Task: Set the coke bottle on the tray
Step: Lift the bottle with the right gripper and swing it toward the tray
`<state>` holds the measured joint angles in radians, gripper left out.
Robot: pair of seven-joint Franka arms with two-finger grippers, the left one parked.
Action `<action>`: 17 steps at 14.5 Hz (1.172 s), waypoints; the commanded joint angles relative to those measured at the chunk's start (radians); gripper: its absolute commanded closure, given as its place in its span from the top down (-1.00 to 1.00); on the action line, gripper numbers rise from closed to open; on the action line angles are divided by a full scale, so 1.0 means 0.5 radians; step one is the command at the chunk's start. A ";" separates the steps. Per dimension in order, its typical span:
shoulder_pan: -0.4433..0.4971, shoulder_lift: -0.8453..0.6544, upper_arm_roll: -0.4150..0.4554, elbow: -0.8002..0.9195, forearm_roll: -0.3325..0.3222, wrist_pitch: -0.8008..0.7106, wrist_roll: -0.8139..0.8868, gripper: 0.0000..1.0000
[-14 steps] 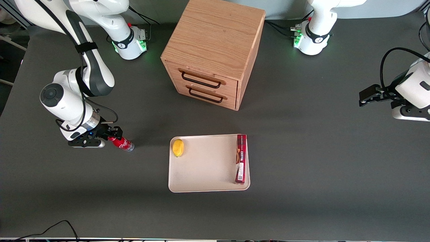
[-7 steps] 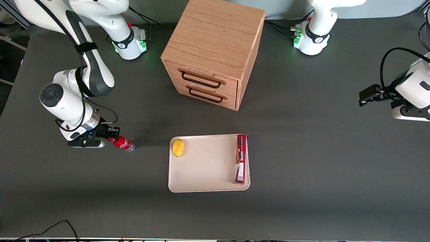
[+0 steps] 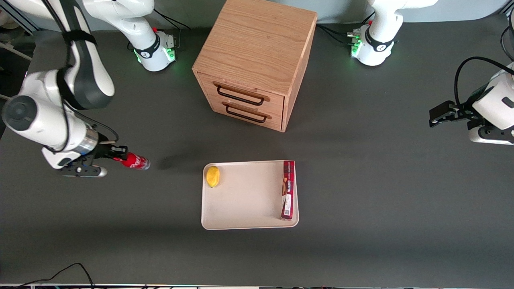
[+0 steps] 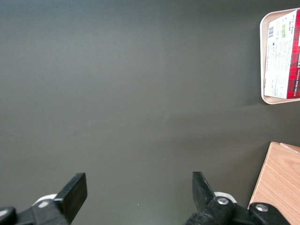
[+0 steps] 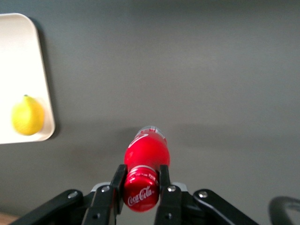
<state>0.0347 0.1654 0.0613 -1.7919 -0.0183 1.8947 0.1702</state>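
The coke bottle, small and red with a white script logo, hangs in my gripper, which is shut on its red cap. It is lifted above the dark table, well away from the tray. In the right wrist view the black fingers clamp the cap of the bottle, whose clear base points away. The cream-white tray lies near the table's middle; its corner also shows in the right wrist view.
On the tray lie a yellow lemon at one end and a long red box at the other. The lemon also shows in the right wrist view. A wooden two-drawer cabinet stands farther from the front camera than the tray.
My gripper has lifted the coke bottle off the table. The bottle's shadow now lies apart from it.
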 commanded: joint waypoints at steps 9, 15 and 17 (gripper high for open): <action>0.035 0.356 -0.006 1.252 -0.009 -1.142 0.073 -1.00; 0.451 0.840 -0.021 1.654 -0.009 -0.891 0.769 -1.00; 0.535 0.976 -0.028 1.669 -0.009 -0.658 0.938 -1.00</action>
<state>0.2636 0.5588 0.0615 -1.0557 -0.0186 1.5155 0.5503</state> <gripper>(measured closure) 0.687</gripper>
